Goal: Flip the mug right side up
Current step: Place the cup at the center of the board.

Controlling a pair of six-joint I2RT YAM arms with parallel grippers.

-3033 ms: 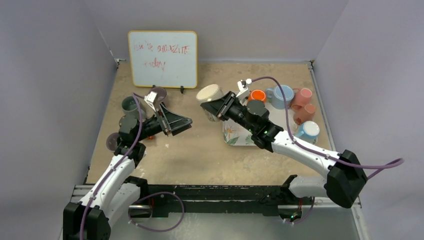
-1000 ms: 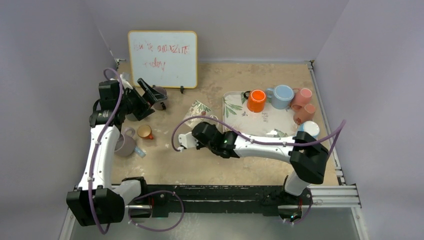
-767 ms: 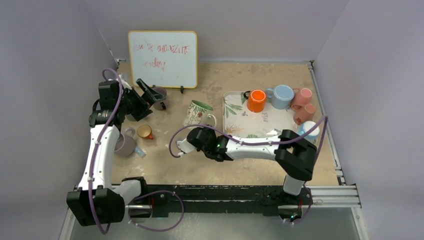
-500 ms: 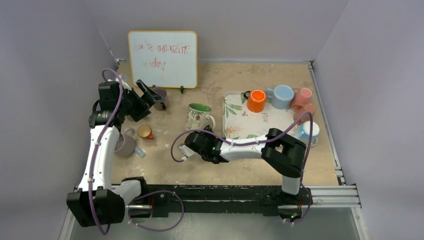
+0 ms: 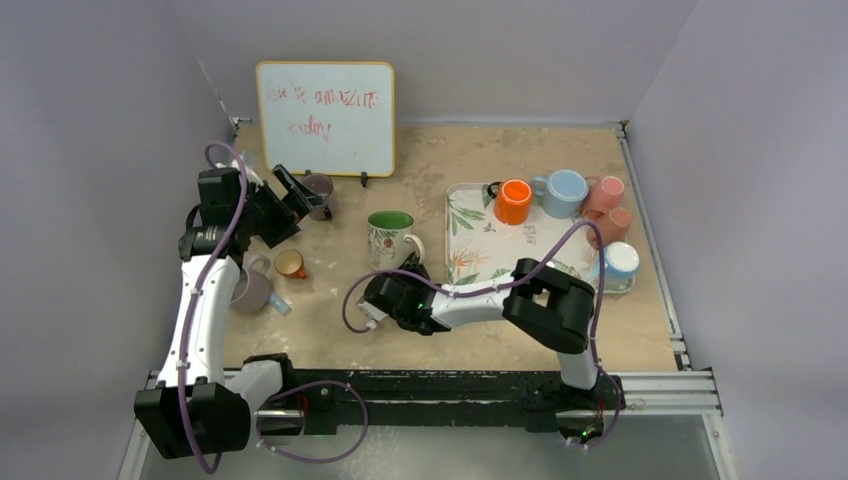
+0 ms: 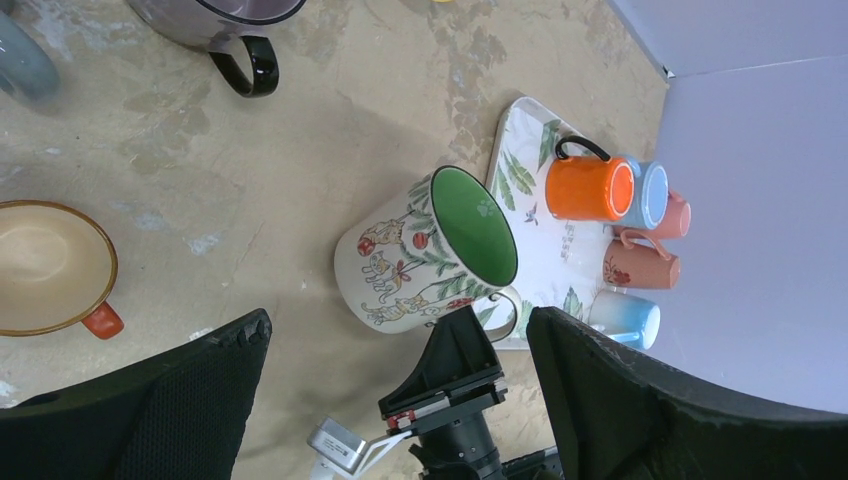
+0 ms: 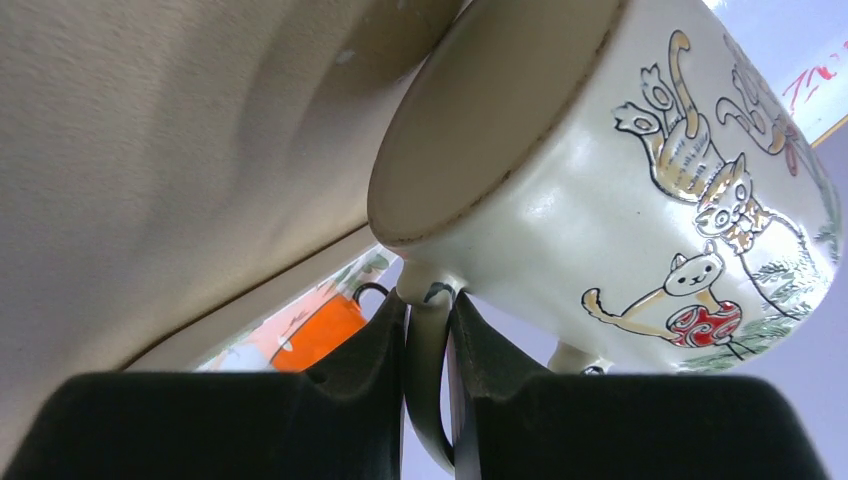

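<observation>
now my right gripper [image 5: 414,270] is clamped on the handle [image 7: 428,360] of the mug [image 5: 391,238], which sits mid-table at 9 o'clock of the tray [image 5: 475,225]. from that grip the mug lies between 10 and 11 o'clock, long axis near upright, green mouth up, base tipped slightly off flat. my left gripper [image 5: 298,196], spread wide and holding nothing, hangs well apart at 10 o'clock, so the right arm is nearer.

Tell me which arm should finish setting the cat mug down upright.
Right. The right arm's fingers clamp the handle of the cat mug, which is mouth up but tilted. The left arm's fingers are open and empty, over by the purple mug, apart from the cat mug.
</observation>
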